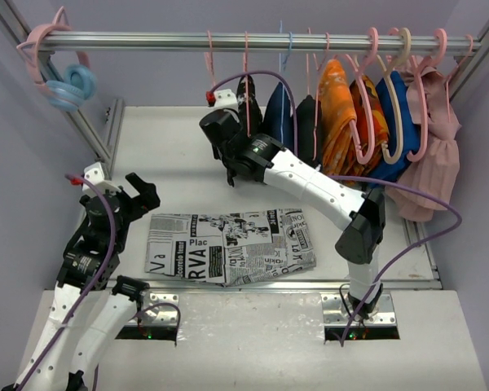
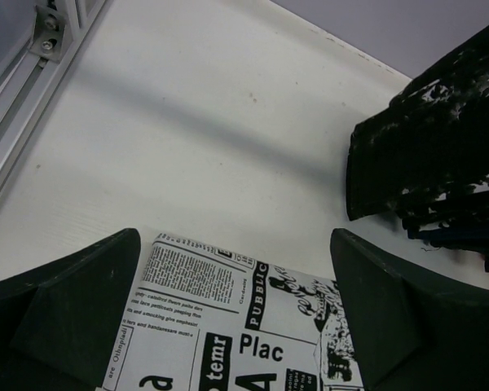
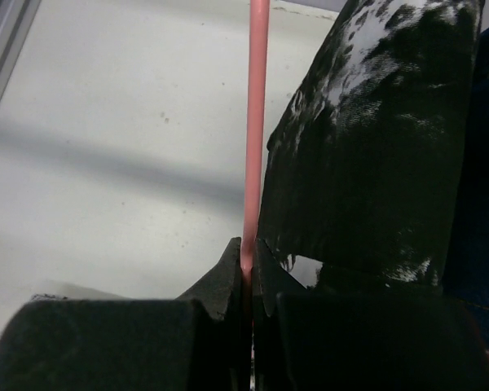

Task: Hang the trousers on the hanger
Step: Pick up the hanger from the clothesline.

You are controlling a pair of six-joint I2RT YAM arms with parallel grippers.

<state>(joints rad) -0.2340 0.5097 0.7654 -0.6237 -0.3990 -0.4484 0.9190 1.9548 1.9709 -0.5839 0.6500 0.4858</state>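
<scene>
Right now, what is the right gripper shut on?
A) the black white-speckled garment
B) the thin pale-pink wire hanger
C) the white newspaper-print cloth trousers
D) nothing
B: in the right wrist view the right gripper is pinched shut on the thin pale-pink wire hanger; the white newspaper-print cloth trousers lie flat, untouched.

trousers (image 2: 228,326) print reads "plac", "pubblic", "temr"; from top view, "rva" below "plac".
</scene>
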